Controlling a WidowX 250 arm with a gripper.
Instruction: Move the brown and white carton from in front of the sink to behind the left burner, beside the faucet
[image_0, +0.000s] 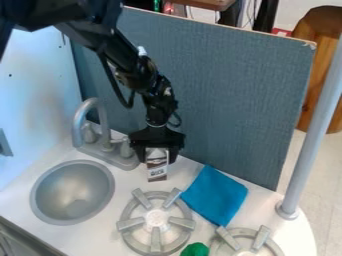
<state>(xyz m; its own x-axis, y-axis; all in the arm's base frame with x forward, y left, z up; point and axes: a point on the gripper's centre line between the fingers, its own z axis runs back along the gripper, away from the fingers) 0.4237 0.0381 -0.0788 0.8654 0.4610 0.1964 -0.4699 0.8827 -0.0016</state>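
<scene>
A silver-gray faucet (122, 160) rises beside my gripper (157, 151) on the white toy-kitchen counter (20, 204), with the round sink basin (72, 192) at its foot. A blue cloth (214, 196) lies on the other side, its edge close to a gray burner (155, 218). A second burner (248, 246) sits at the view's lower edge, a green object (195, 249) between the two. Behind the arm stands a blue-gray panel (234, 90), hemming in the rear; a gray pole (311, 135) rises at the counter's far right. At center, I have the gripper pointed down, its two black fingers parted only by the width of a small brown-and-white carton (157, 166), clasped upright between them behind the first burner. Whether its base touches the counter, I cannot tell.
</scene>
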